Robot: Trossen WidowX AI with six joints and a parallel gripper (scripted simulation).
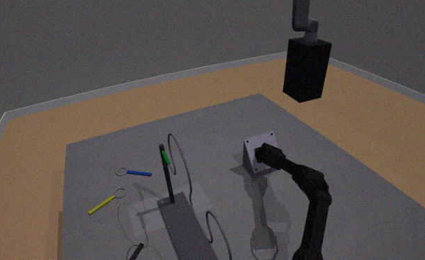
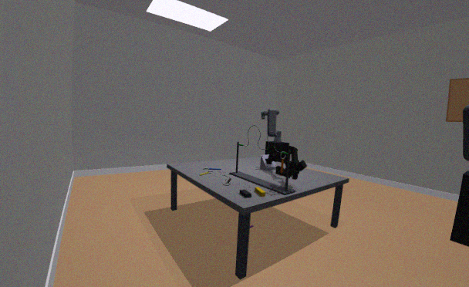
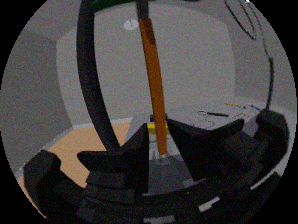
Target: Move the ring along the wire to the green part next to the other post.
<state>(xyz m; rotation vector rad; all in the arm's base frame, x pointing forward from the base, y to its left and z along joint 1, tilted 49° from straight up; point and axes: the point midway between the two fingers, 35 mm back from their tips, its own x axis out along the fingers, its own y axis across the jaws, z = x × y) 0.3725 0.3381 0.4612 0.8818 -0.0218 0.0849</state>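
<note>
Ring of grey metal hung on the green wire sleeve beside the near black post, as seen from where I stood. Its straight orange handle pointed down, toward six o'clock. Black parallel-jaw gripper: partly open, the handle's lower end between its fingers, gaps visible at both sides in the wrist view; no grip observed.

Far black post stood at ten o'clock from the gripper in the exterior view, its green sleeve bearing no ring. Thin grey wire looped between the posts.

Top view: blue-handled ring lay at nine o'clock from the far post, yellow-handled ring at eight. Exterior view: yellow block lay at eight o'clock from the near post.
</note>
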